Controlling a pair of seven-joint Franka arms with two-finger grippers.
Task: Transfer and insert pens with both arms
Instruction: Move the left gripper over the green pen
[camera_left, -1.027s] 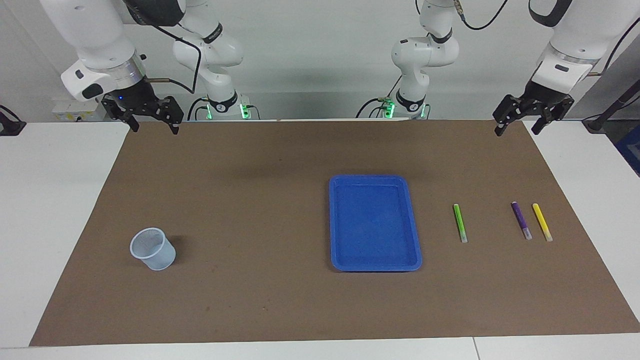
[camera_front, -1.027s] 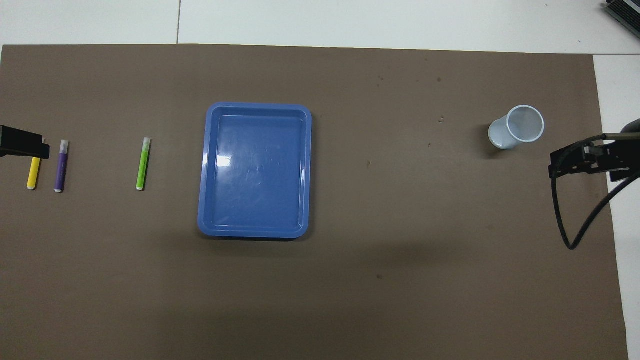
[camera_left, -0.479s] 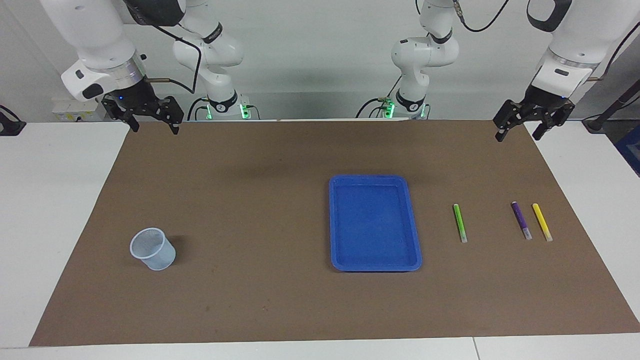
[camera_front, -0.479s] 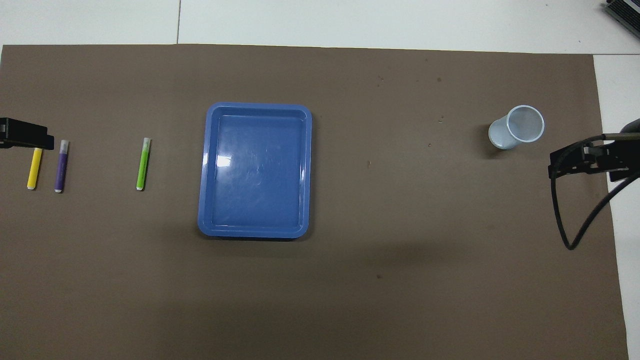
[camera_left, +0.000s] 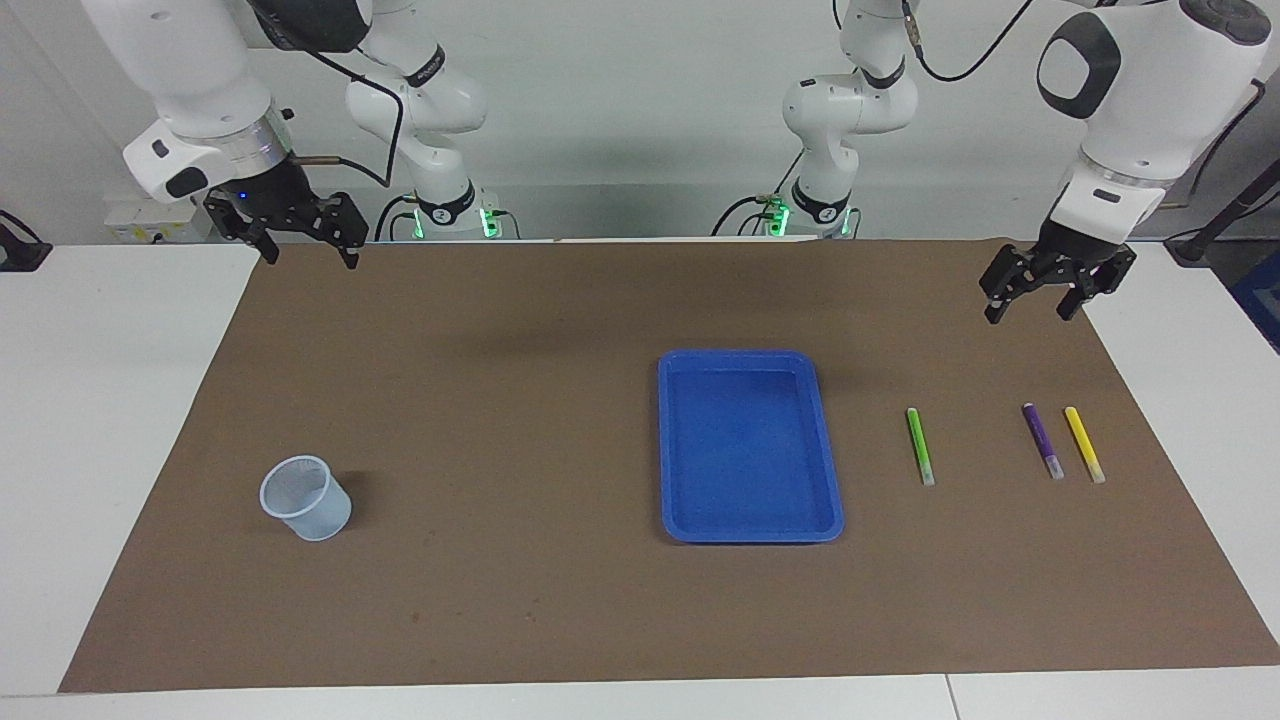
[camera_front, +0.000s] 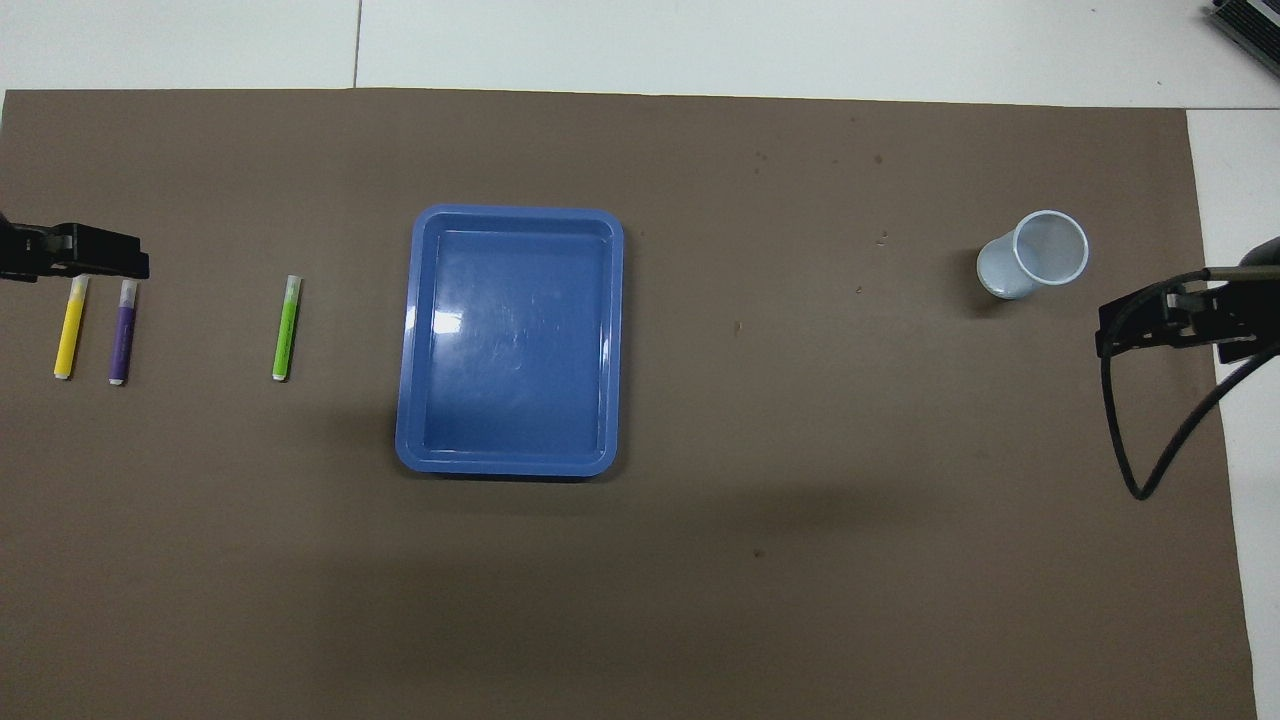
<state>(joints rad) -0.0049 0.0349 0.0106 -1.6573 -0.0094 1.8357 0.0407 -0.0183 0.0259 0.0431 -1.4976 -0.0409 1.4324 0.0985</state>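
Nothing is moved yet: the green pen (camera_left: 920, 446), purple pen (camera_left: 1042, 441) and yellow pen (camera_left: 1084, 444) lie on the table (camera_left: 520, 400) toward the left arm's end. The left hand (camera_left: 1033, 300), fingers apart, hangs above that end; the right hand (camera_left: 309, 253), also apart, waits, and all three pens remain to transfer

We note a matt brown mat (camera_front: 800, 450), paper-like, faintly speckled. Blue tray (camera_front: 418, 340): glossy plastic, catching glare. Cup (camera_front: 1030, 256): pale, translucent-looking plastic. Pens (camera_front: 286, 328): smooth plastic. Table (camera_front: 700, 45): smooth white surface.
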